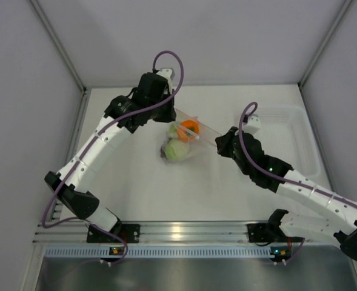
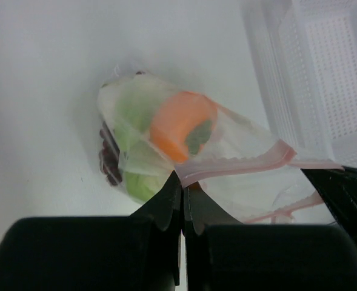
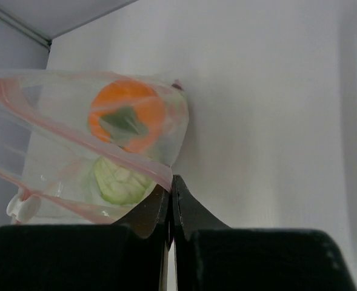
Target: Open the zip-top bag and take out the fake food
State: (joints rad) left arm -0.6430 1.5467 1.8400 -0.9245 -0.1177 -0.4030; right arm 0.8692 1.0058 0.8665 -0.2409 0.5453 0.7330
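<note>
The clear zip-top bag [image 1: 193, 130] hangs stretched between my two grippers above the table's middle, its pink zip strip [image 2: 251, 162] pulled apart. Inside are the orange fruit [image 1: 190, 128] with its green top, the pale green leafy vegetable [image 1: 177, 149] and dark grapes [image 2: 108, 160]. My left gripper [image 1: 173, 114] is shut on one pink lip of the bag [image 2: 190, 179]. My right gripper [image 1: 217, 144] is shut on the other lip [image 3: 166, 179]. The orange fruit [image 3: 126, 115] and leafy vegetable [image 3: 120, 182] show through the plastic in the right wrist view.
A rigid clear rectangular tray [image 1: 293, 139] stands at the right of the table, close behind my right arm; its perforated wall shows in the left wrist view [image 2: 323, 79]. Grey walls enclose the table at back and sides.
</note>
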